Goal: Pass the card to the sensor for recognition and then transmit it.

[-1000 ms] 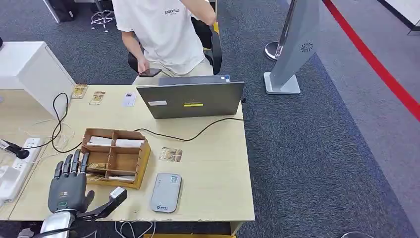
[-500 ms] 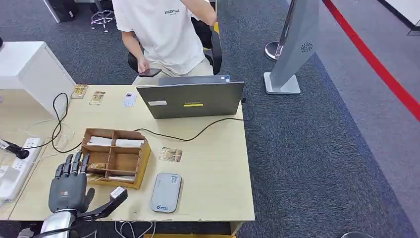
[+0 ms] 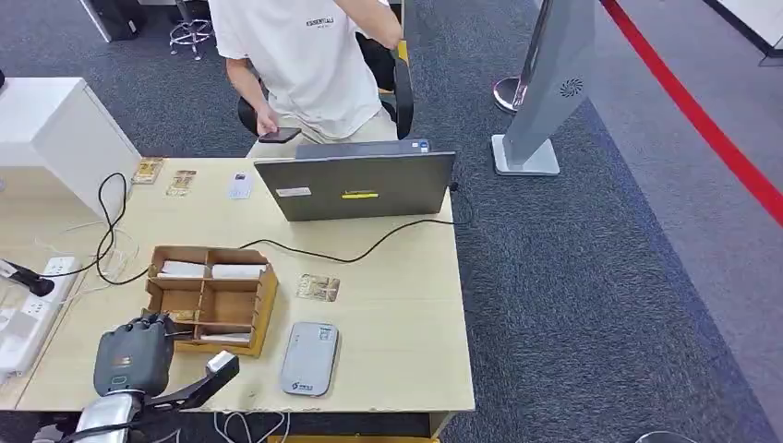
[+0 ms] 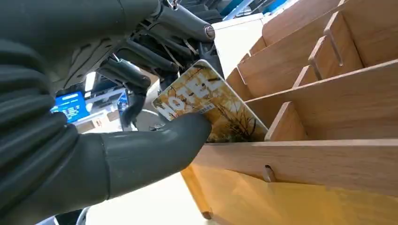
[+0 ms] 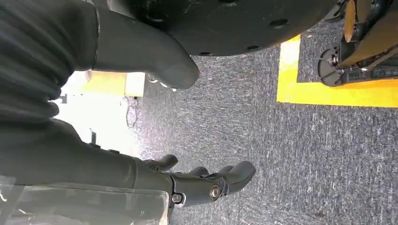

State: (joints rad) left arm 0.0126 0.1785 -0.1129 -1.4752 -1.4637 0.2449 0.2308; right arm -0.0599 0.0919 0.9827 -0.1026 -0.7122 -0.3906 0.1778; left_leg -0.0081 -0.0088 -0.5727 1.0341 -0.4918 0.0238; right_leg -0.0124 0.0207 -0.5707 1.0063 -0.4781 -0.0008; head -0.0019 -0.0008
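The left hand (image 3: 131, 358) pinches a card (image 4: 206, 105) in the wooden box (image 3: 210, 297); the right hand (image 5: 187, 180) hangs with fingers apart, holding nothing.

The left hand (image 3: 131, 355) is at the near left corner of the wooden box (image 3: 210, 297), fingers bent into it. A card (image 3: 319, 288) lies beside the box, the grey sensor (image 3: 309, 358) near it. Behind the laptop (image 3: 355, 185) sits a person (image 3: 309, 65) with a phone (image 3: 279, 136)

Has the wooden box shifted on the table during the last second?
Yes. The wooden box slid slightly left, away from the loose card, nudged as the left robot hand curled on a card inside.
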